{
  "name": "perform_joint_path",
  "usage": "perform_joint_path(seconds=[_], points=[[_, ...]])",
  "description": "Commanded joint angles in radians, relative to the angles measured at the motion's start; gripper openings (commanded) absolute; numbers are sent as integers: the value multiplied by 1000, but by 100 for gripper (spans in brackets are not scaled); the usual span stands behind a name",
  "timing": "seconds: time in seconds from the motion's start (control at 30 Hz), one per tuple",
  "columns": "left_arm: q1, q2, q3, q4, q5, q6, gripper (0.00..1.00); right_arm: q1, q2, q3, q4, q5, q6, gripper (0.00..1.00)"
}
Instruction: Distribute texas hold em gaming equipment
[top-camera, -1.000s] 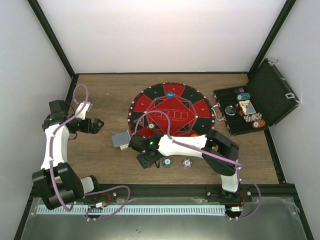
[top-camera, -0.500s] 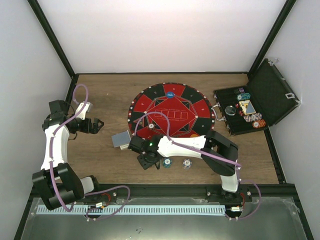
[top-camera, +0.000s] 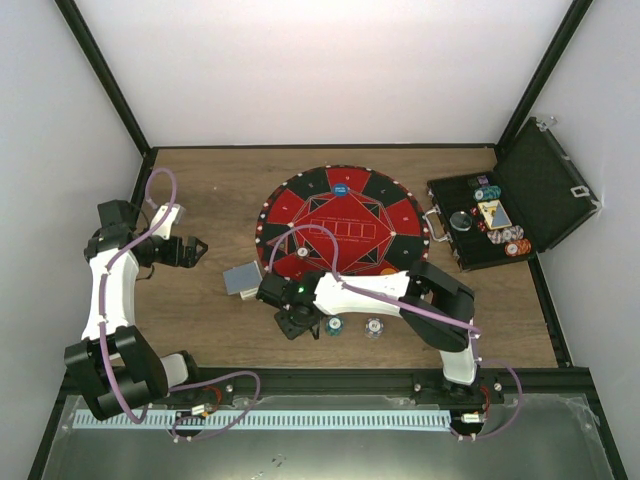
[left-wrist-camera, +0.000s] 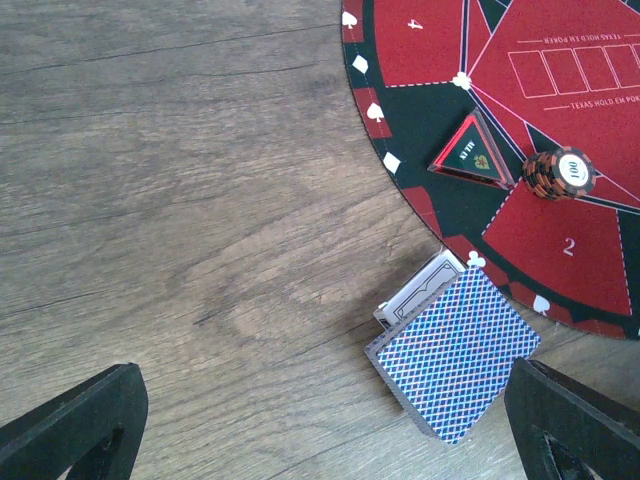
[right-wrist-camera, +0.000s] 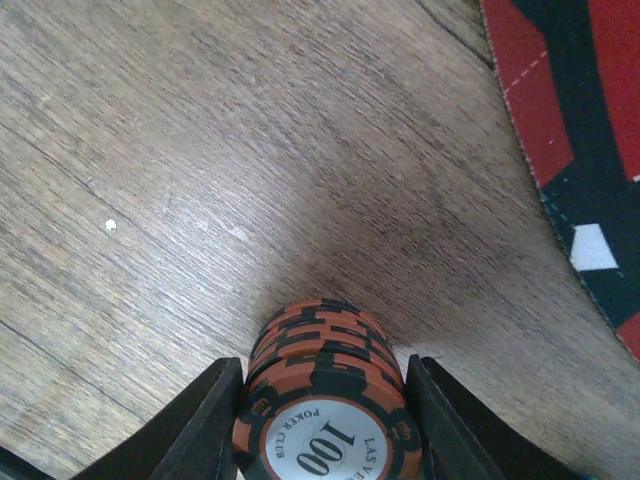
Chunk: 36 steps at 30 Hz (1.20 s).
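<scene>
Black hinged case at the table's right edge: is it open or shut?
Open. The black hinged case has its lid swung back, exposing edge-striped round chips in its tray.

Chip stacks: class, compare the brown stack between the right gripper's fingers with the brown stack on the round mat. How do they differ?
The right-gripper stack is off the round mat, over bare wooden table; the mat stack stands on it. The fingers of the right gripper flank the first; the second stands free beside a triangular marker. Both are brown with black stripes, marked 100.
</scene>
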Motion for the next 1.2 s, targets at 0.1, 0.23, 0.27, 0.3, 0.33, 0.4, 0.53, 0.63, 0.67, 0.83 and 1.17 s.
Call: perform_joint_path(seconds=[0.1,0.23,0.27,0.3,0.33,0.4,0.53,0.63,0.67,0.83,1.17], points=[[8,-19,19,-4,11,8,100,10,-21,18,-26,15,7,35],[7,-16,19,-4,10,7,100,10,-40,22,-42,23,7,30],[7,-17,19,-3,10,7,100,9,-44,25,-47,25,6,30],[8,-17,18,-3,9,8,100,9,-50,28,-53,27,6,29],[8,-17,18,-3,8,8,100,10,-56,31,-58,32,6,29],[8,-15,18,-3,10,8,100,10,-67,45,-74,42,3,26],[8,-11,19,-4,14,7,100,9,-83,84,-111,76,-6,24],[8,-8,19,-4,16,7,100,-6,-93,130,-150,103,-24,24],[6,-8,21,-4,16,7,100,-18,-98,144,-160,113,-33,23],[8,-8,26,-8,16,6,100,-177,-128,211,-162,141,-108,22],[8,-1,41,-38,52,32,100,-585,61,513,-103,133,-289,22]])
